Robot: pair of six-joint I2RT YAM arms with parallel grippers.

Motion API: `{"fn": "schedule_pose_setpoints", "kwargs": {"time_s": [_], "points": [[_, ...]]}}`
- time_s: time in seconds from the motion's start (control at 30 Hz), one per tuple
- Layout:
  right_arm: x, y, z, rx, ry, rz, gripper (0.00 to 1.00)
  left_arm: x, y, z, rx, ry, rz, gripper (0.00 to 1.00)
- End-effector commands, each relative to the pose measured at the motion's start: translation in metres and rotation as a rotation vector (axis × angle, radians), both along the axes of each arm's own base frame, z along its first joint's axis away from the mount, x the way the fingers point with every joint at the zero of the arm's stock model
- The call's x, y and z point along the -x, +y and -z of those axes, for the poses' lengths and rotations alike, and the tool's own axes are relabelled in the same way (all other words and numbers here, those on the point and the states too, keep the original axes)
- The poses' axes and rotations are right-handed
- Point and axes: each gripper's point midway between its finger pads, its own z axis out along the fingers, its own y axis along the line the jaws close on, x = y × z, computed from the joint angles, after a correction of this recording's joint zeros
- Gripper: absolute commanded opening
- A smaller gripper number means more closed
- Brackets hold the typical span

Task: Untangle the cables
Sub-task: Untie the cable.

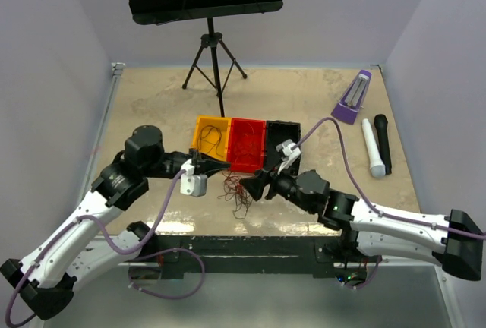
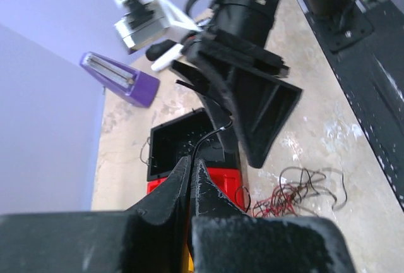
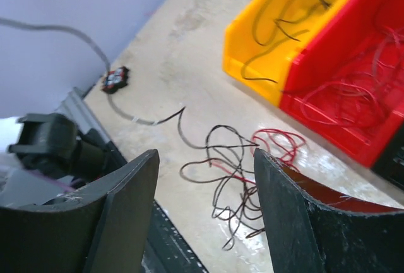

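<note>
- Top external view: the cables point(image 1: 240, 195), a loose clump of thin red and black wires, lie on the table point(image 1: 304, 100) just in front of the red bin point(image 1: 258, 134), between the two grippers.
- Left wrist view: the left gripper point(image 2: 191, 162) is clenched tight, and a thin black wire point(image 2: 211, 137) curves up from its tips, pinched there.
- Right wrist view: the right gripper point(image 3: 205, 156) is released, with its jaws wide apart above the clump and grasping nothing.
- The yellow bin point(image 3: 252, 64) holds black wires and the red bin holds red ones. A black bin point(image 1: 282, 140) adjoins the red.
</note>
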Motion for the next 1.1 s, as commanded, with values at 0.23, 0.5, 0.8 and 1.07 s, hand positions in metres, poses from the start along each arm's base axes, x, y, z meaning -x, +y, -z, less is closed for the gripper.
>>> {"fn": "schedule_pose_setpoints", "kwargs": {"time_s": [0.23,0.5,0.8,1.07], "points": [[0.010,0.033,-0.059,-0.078,-0.277,-0.066,0.68,-0.001,-0.002,-0.064,0.164,0.079,-0.063,0.00],[0.004,0.066,-0.048,-0.069,-0.284,-0.099,0.68,0.005,0.002,-0.119,0.251,-0.003,-0.058,0.00],[-0.002,0.102,0.001,0.016,-0.150,-0.124,0.65,0.016,0.013,-0.193,0.377,-0.102,-0.063,0.00],[0.010,0.091,0.056,0.063,-0.036,-0.140,0.61,0.026,0.030,-0.260,0.517,-0.214,-0.096,0.00]]}}
